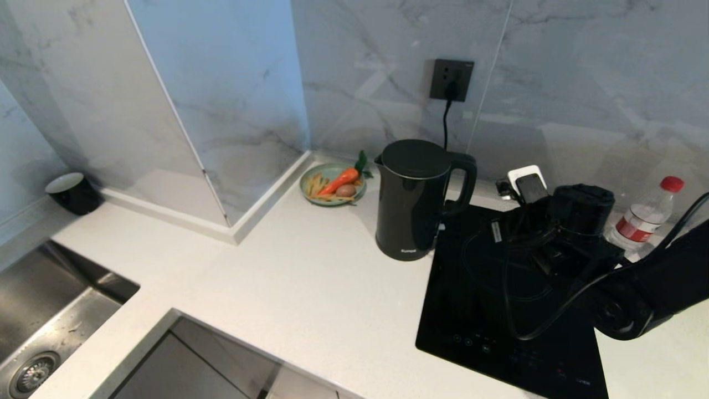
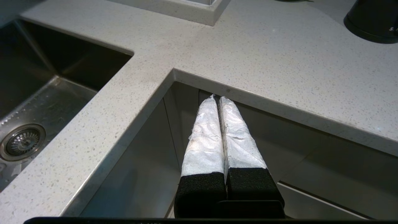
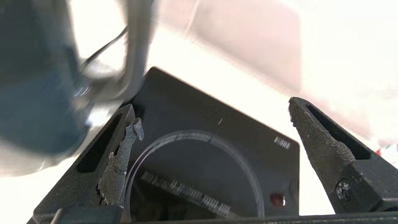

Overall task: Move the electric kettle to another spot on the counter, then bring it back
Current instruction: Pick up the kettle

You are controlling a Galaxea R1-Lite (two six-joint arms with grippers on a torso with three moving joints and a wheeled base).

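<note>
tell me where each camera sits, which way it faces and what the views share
Head view: high up, looking down at the counter, electric kettle and cooktop; right arm shows.
Left wrist view: above the counter's front edge, facing its inner corner; shut left gripper shows.
Right wrist view: low over the cooktop, beside the kettle; open right gripper shows.
Shared: all three show the kettle.

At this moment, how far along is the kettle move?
Nothing shows as done: the electric kettle stands upright on the counter beside the cooktop, ungripped. In hand: the right gripper is over the cooktop, fingers open, the handle ahead of it. The left gripper waits shut above the counter edge. Whether this is the outbound or return leg cannot be told, so grasp, lift and placing remain.
</note>
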